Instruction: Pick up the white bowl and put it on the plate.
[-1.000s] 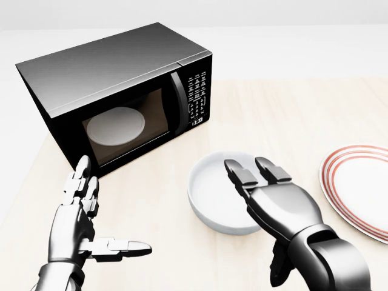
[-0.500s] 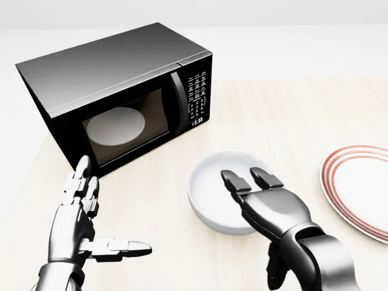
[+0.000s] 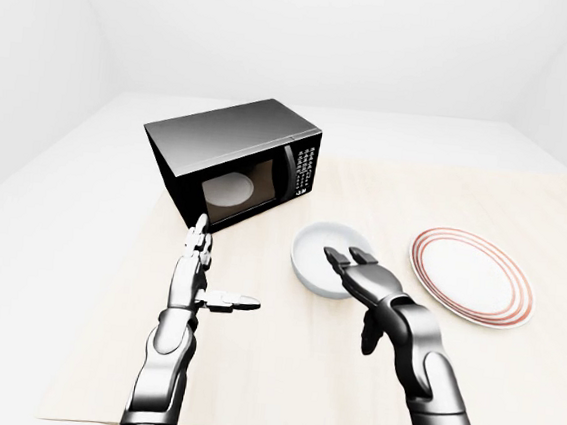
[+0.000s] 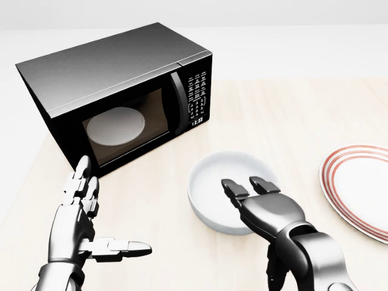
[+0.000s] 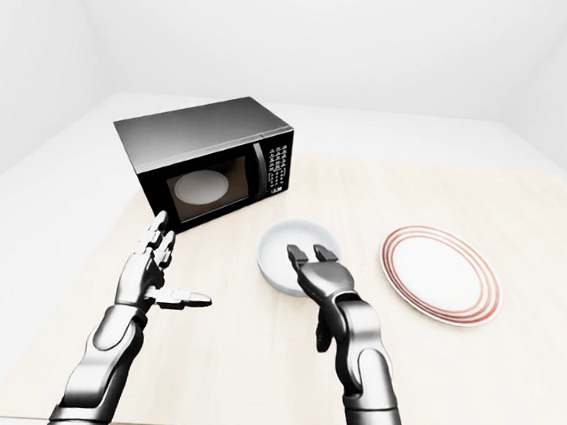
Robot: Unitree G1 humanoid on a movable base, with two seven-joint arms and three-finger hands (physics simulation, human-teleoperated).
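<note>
The bowl [image 4: 225, 190], judged rigid, smooth and slippery, is best taken at its rim, over which the right hand's [image 4: 264, 206] fingers [image 4: 233, 188] are held apart.

The left hand [image 4: 82, 218] is held upright with fingers extended and thumb spread sideways, while the right hand [image 4: 260, 206] is extended palm-down, fingers [image 4: 233, 188] open and slightly curled.
</note>
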